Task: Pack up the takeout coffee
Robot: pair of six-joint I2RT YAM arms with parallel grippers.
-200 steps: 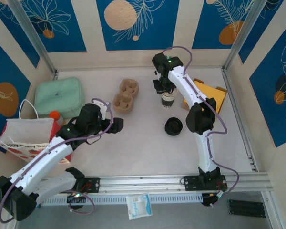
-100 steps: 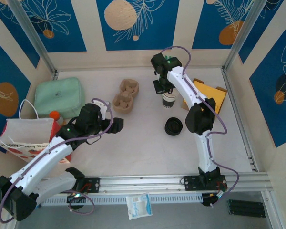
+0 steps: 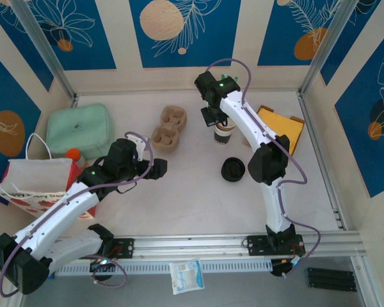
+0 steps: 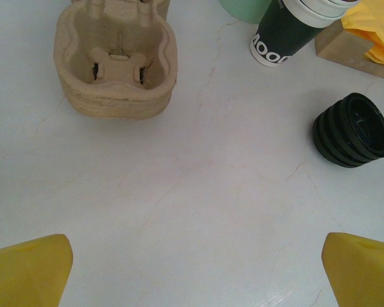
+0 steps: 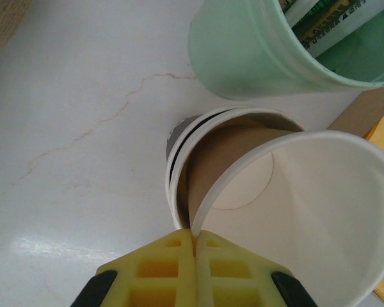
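The right claw [image 5: 194, 240] is squeezed tight on the rim of the takeout coffee [image 5: 294, 211] — a white cup, tipped a bit, with another cup [image 5: 205, 166] just under it. It is at the back of the counter [image 3: 192, 192], beside the green cup [image 5: 256, 51]. The left claw [image 4: 193, 272] is wide and holds nothing. I think packing has only begun — the brown cup holder [image 3: 169, 128] has nothing in it, and the black lids [image 3: 233, 169] sit apart.

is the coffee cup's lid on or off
Off: the takeout coffee rim is open where the right gripper pinches it; black lids sit stacked on the table.
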